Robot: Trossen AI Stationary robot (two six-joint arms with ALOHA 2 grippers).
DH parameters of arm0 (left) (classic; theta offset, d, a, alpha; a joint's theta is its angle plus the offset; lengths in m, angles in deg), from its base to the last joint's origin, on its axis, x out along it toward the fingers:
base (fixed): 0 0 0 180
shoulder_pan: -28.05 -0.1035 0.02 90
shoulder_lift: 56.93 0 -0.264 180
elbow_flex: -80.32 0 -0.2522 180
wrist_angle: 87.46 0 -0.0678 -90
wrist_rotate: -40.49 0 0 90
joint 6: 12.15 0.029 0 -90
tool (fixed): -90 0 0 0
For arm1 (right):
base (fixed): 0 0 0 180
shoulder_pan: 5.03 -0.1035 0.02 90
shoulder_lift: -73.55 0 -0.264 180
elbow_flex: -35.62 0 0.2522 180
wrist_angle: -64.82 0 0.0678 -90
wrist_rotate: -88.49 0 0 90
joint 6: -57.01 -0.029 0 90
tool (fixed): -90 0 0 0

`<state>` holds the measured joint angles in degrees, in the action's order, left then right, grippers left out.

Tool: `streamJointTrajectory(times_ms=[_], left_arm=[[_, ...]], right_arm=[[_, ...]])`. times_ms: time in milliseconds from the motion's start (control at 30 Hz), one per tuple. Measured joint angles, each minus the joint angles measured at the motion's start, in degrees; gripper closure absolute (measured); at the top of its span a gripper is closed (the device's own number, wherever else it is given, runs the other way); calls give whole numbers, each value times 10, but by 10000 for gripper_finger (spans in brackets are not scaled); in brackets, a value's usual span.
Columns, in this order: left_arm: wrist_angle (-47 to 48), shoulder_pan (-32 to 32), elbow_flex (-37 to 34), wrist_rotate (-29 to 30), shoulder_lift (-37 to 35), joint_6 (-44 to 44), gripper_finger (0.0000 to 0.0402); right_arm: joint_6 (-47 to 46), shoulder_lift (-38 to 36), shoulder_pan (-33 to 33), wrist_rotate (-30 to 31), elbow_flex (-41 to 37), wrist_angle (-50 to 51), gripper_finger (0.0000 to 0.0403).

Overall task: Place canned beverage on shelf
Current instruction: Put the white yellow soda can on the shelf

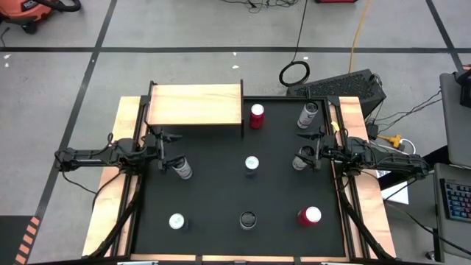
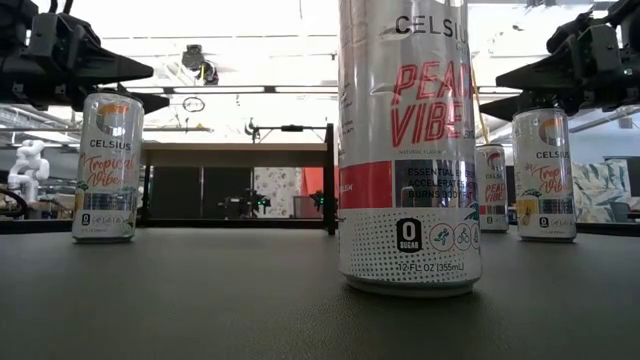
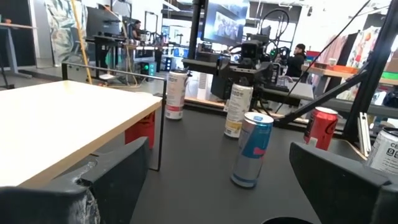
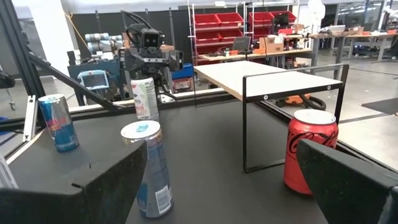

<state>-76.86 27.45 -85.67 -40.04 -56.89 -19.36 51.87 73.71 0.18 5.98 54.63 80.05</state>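
The shelf (image 1: pixel 196 104) stands at the far left of the black table (image 1: pixel 221 199), nothing on it. A red can (image 1: pixel 256 115) is just beside its right end. The left gripper (image 1: pixel 163 149) hangs in front of the shelf and the right gripper (image 1: pixel 307 150) well to its right, fingers wide, holding nothing.

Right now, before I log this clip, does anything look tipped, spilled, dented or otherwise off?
Nothing stands out. Every can visible on the black table stands upright, with no spill showing. The shelf sits level and bare on top, with a red can beside it. Both end effectors, left and right, are open and hold nothing.
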Motion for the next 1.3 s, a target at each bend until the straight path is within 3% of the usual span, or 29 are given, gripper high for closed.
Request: streamJointTrajectory(times_ms=[567,867,1133,1300], left_arm=[[-1,0,0,0,0,1,13],[-2,0,0,0,0,1,13],[-2,0,0,1,0,0,13],[-2,0,0,2,0,0,13]], right_arm=[[77,0,0,0,0,0,9],[59,0,0,3,0,-5,9],[58,0,0,47,0,3,9],[1,0,0,46,2,29,9]])
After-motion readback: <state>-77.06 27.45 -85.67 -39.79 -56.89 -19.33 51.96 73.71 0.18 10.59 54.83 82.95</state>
